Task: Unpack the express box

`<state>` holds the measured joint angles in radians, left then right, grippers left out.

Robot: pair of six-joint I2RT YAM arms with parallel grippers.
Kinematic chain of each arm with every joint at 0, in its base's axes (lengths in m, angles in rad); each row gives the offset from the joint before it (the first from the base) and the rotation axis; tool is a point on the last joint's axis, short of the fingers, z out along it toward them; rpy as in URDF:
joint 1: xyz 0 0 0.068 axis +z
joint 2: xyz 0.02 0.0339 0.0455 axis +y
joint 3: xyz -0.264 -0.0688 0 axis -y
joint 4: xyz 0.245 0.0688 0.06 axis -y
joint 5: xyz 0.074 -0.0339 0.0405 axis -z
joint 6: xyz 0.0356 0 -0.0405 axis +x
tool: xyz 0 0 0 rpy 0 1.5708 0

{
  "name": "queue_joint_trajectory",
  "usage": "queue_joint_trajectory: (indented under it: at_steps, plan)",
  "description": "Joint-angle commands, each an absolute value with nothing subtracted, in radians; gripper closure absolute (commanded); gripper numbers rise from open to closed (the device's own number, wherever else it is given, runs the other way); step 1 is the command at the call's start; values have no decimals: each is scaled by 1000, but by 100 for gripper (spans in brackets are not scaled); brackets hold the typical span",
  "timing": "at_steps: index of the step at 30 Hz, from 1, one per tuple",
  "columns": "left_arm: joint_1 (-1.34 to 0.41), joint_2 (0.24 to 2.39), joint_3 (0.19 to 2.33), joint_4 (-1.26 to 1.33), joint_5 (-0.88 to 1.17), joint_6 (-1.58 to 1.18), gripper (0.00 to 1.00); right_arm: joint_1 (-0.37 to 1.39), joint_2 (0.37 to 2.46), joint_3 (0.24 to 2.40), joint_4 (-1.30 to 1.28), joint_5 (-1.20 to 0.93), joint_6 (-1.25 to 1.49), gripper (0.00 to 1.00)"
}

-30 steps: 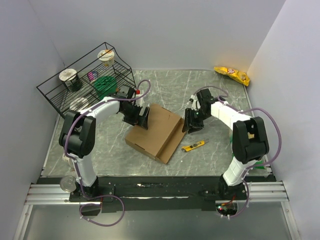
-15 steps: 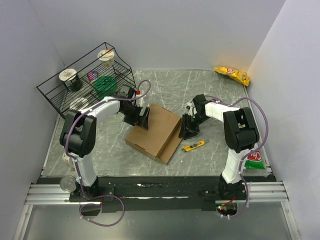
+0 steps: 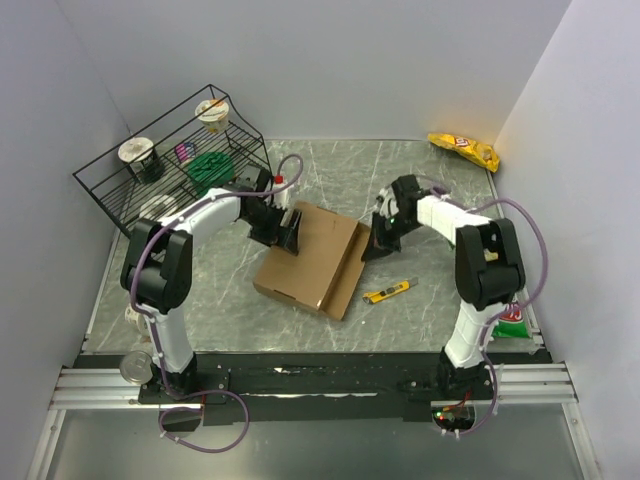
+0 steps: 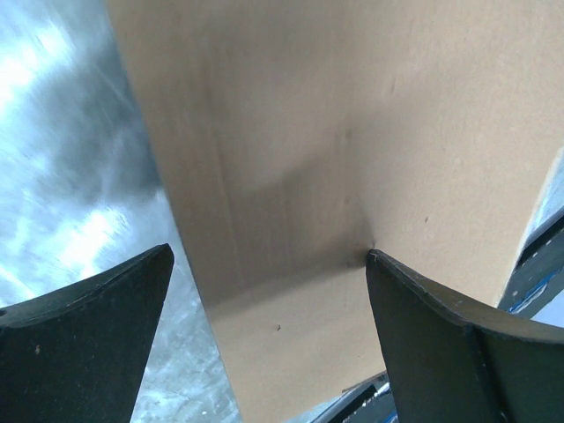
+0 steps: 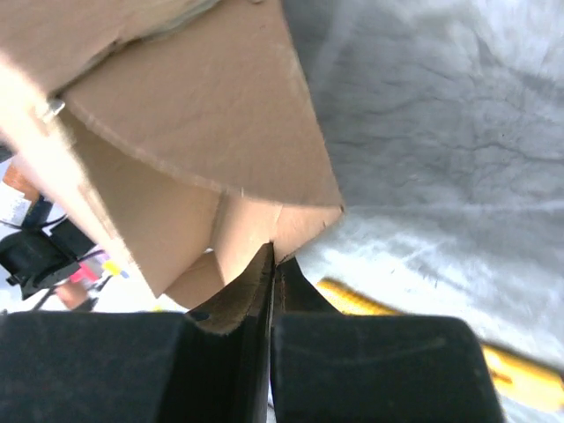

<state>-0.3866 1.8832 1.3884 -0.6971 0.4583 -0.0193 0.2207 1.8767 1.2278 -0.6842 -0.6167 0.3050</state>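
The express box (image 3: 305,262) is a flat brown carton lying mid-table. Its right flap (image 3: 348,272) stands raised along the right edge. My left gripper (image 3: 290,232) is open and rests on the box's far left corner. In the left wrist view the left gripper (image 4: 269,256) has its fingers spread over the plain cardboard (image 4: 335,132). My right gripper (image 3: 372,245) is at the far end of the raised flap. In the right wrist view the right gripper (image 5: 273,256) has its jaws closed on the corner of the flap (image 5: 203,115).
A yellow utility knife (image 3: 386,292) lies right of the box and shows in the right wrist view (image 5: 352,300). A black wire rack (image 3: 170,155) with cups stands at the far left. A yellow snack bag (image 3: 463,150) lies far right, a green packet (image 3: 510,320) near right, a can (image 3: 133,366) near left.
My right gripper dipped to the box's right flap and closed on it. The box shifted slightly towards the far right. My left gripper moved a little with it.
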Motion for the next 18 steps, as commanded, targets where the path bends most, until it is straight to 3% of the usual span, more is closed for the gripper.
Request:
queue_joint_trajectory:
  at_steps: [1, 9, 18]
  plan:
    - [-393, 1835, 1506, -669, 437, -11, 4, 178, 1689, 1382, -820, -566, 190, 100]
    - [-396, 1740, 1615, -643, 429, -11, 4, 124, 1478, 1450, -948, -508, 104, 100]
    - [-436, 1857, 1609, -489, 659, -196, 4, 121, 1345, 1739, -1032, -216, -38, 100]
